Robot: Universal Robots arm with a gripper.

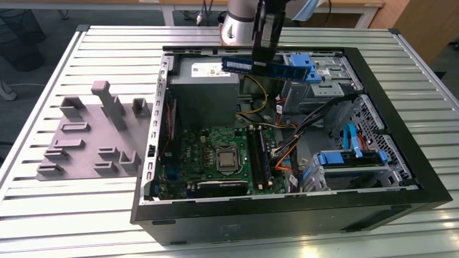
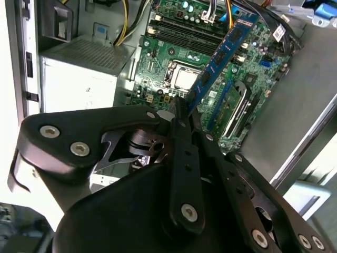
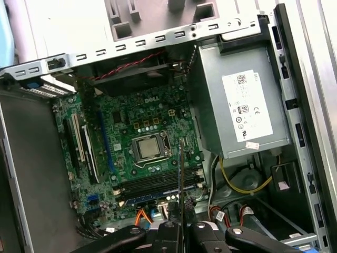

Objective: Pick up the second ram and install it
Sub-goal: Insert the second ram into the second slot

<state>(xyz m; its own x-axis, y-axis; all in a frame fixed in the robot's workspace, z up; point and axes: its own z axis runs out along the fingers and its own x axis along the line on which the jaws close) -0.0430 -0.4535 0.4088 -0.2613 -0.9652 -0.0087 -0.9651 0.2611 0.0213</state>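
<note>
The second ram [image 1: 267, 67] is a long blue stick with dark chips, and my gripper [image 1: 263, 56] is shut on it. It hangs level above the far end of the open computer case [image 1: 401, 177], over the power supply's edge. In the second wrist view the ram [image 2: 224, 52] juts out from between the fingertips [image 2: 179, 113] over the motherboard. The first wrist view shows the ram [image 3: 180, 174] edge-on as a thin dark line rising from my gripper [image 3: 180, 225], crossing the long black memory slots [image 3: 158, 183]. Those slots [image 1: 259, 157] lie beside the processor [image 1: 227, 159], well below the stick.
A grey power supply [image 1: 206, 80] fills the case's far corner. Drive cages with blue latches [image 1: 351, 157] and loose cables [image 1: 287, 145] crowd the exterior view's right. A grey moulded fixture [image 1: 93, 134] lies on the slatted table [image 1: 86, 215] to the case's left.
</note>
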